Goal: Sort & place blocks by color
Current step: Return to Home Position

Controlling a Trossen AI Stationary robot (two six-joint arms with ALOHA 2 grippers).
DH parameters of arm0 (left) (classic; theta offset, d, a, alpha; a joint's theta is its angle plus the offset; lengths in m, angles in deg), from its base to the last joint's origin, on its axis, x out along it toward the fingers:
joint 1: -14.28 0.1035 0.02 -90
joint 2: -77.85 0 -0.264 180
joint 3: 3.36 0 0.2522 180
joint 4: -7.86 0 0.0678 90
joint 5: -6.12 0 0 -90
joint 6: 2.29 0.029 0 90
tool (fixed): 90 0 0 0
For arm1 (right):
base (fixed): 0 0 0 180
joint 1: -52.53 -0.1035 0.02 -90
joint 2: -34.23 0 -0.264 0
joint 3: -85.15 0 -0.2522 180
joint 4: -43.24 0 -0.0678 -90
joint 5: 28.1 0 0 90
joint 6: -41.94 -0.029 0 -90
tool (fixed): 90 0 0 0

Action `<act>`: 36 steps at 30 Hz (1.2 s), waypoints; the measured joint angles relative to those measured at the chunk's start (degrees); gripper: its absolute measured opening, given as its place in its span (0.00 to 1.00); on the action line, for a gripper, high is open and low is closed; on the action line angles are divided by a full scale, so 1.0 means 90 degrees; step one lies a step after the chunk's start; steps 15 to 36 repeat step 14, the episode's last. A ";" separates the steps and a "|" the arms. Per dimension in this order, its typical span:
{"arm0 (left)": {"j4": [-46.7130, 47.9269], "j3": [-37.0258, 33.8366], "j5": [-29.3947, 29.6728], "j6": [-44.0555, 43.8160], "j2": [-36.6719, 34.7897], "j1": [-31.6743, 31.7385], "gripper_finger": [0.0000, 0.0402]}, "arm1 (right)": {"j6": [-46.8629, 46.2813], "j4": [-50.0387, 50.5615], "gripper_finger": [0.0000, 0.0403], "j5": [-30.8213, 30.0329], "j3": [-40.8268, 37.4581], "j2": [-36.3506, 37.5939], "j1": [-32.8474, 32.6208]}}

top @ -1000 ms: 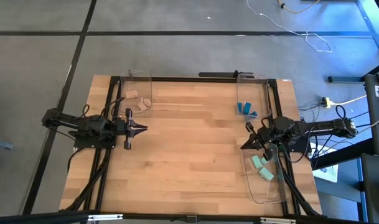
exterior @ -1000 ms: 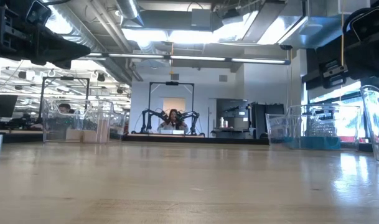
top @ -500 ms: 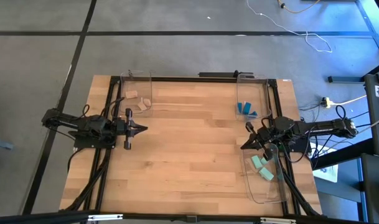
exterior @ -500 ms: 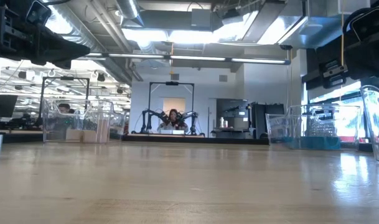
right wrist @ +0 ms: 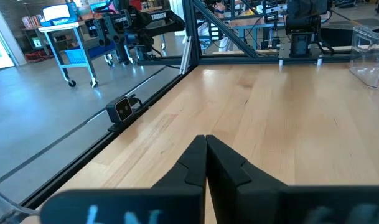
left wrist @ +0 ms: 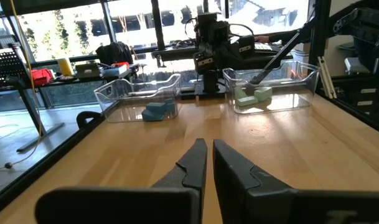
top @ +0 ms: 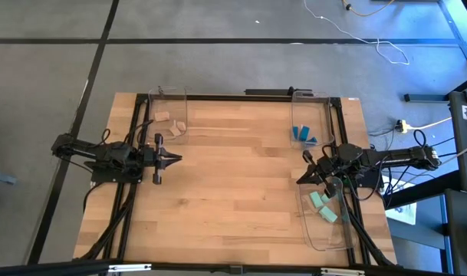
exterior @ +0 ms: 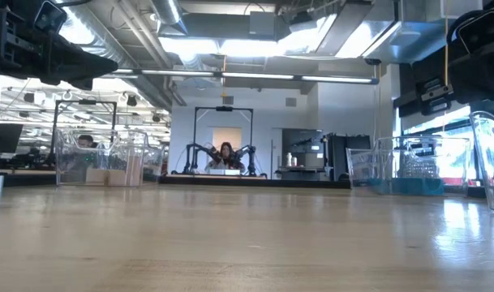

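Left fingers (left wrist: pixel 194 165) and right fingers (right wrist: pixel 192 165) closed; mint blocks (top: pixel 317 200) lie diagonally.

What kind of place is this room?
Probably a robotics lab: another robot rig stands beyond the table, bare ducts run overhead, and a blue cart sits on the open floor.

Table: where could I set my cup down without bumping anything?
The bare middle of the table, between the left gripper and right gripper, is free. Crowded: the right edge, where trays of blue blocks and mint blocks flank the right gripper.
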 joint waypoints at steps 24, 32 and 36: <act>0.0000 0.0000 -0.0001 0.0000 0.0000 0.0001 0.04 | 0.0000 0.0000 0.02 0.0000 0.0000 0.0000 0.0000; 0.0000 0.0000 -0.0001 0.0000 0.0000 0.0001 0.04 | 0.0000 0.0000 0.02 0.0000 0.0000 0.0000 0.0000; 0.0000 0.0000 -0.0001 0.0000 0.0000 0.0001 0.04 | 0.0000 0.0000 0.02 0.0000 0.0000 0.0000 0.0000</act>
